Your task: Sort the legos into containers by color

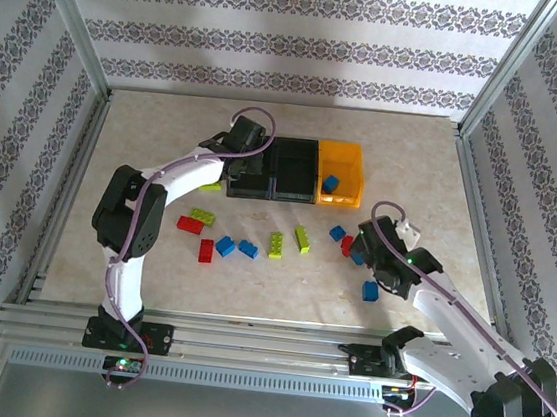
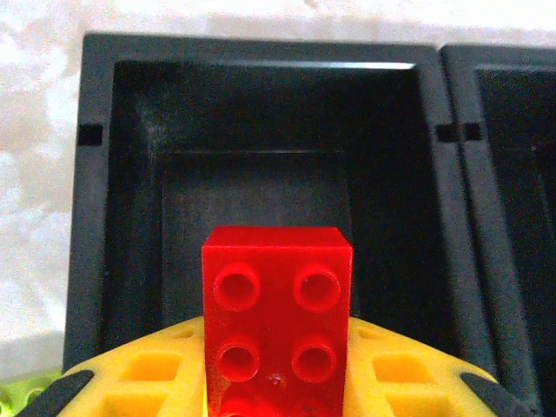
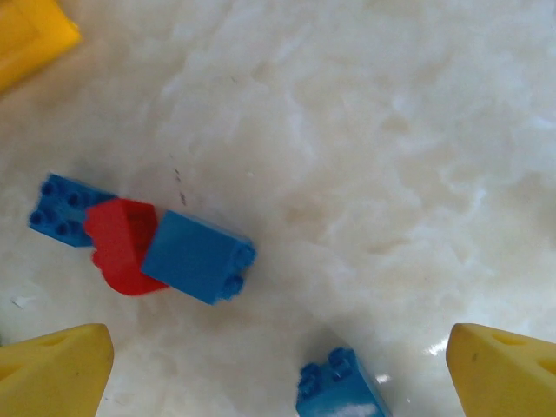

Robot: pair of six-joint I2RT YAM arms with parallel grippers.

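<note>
While left gripper point(image 2: 276, 395) pinches red brick point(image 2: 276, 313) over left black bin point(image 2: 94, 217), orange bin point(image 1: 343, 156) holds 1 blue brick point(image 1: 331, 184); right gripper point(image 3: 280, 365) spread; roughly 12 bricks point(image 1: 276, 245) loose on table point(image 1: 167, 125).

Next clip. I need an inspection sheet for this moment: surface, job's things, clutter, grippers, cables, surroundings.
Surface: pale marbled table.
Job's things: three joined bins. The middle black bin looks empty, and the yellow-orange bin holds one blue brick. About a dozen red, blue and green loose bricks lie in front of them.
Clutter: nothing seen.
Grippers: the left gripper is shut on a red brick over the left black bin. The right gripper is open above the loose bricks.
Cables: purple cables run along both arms.
Surroundings: patterned walls, aluminium frame.
</note>
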